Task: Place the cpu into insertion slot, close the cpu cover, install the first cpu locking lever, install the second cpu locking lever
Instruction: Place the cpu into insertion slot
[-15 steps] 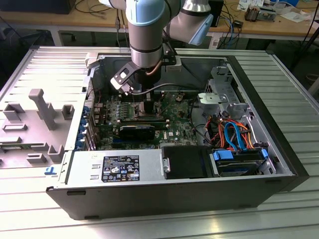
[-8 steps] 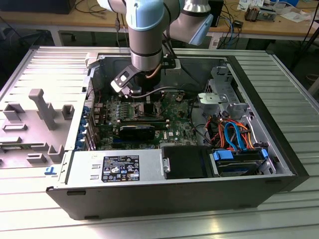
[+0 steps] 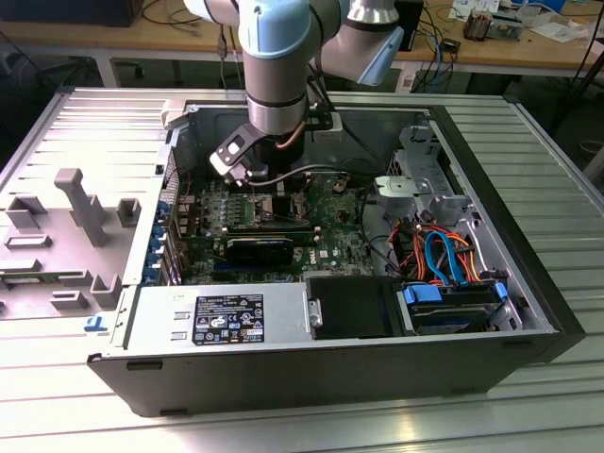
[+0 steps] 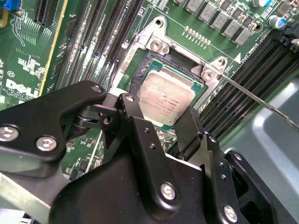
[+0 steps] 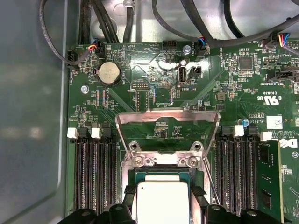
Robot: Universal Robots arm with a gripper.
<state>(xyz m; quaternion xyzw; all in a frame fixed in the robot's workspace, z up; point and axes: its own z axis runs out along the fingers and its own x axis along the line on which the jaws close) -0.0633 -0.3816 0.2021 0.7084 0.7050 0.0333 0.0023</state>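
The cpu (image 4: pixel 166 99), a flat square chip with a silver-grey top, lies level in the insertion slot (image 4: pixel 140 43) on the green board. My gripper (image 4: pixel 163 109) straddles it, and one black finger (image 4: pixel 194 126) presses against each opposite edge of the chip. The first wrist view shows the same grip: the cpu (image 5: pixel 161 201) sits between two black fingertips (image 5: pixel 127 190). The cpu cover (image 5: pixel 122 131), a silver frame with a square window, stands tipped up behind the slot (image 5: pixel 161 161). A thin metal locking lever (image 4: pixel 254 99) sticks out free beside the socket. In the exterior view the gripper (image 3: pixel 267 193) reaches down inside the computer case.
Long black memory slots (image 5: pixel 91 172) run along both sides of the socket. Black cables (image 5: pixel 107 21) hang over the board's far edge. The case walls (image 3: pixel 142 236), a power supply (image 3: pixel 217 316) and drive bays with coloured cables (image 3: pixel 444 255) surround the board.
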